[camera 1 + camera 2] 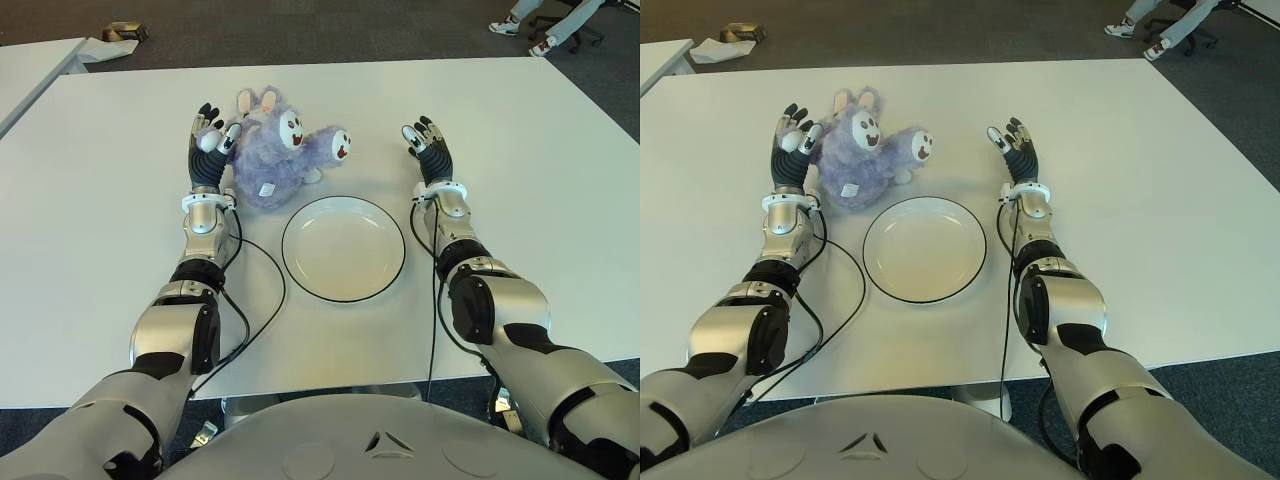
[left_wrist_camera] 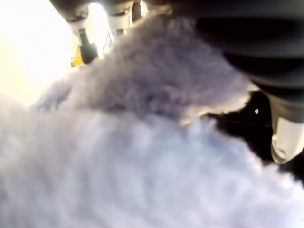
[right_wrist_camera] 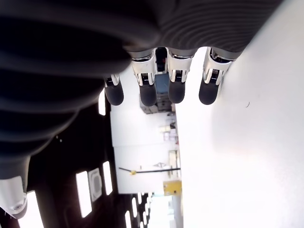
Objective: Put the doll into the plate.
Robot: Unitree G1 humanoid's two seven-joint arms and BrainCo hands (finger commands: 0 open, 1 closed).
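A fluffy purple doll with white foot pads lies on the white table, just beyond the empty white plate with a dark rim. My left hand stands at the doll's left side with its fingers spread upward, its thumb against the fur. The doll's fur fills the left wrist view, and the fingers are not closed around it. My right hand is open to the right of the plate, and its fingers are straight with nothing between them.
Black cables run along the table from both wrists, on either side of the plate. A second white table stands at the far left. A person's feet and a chair show on the floor at the far right.
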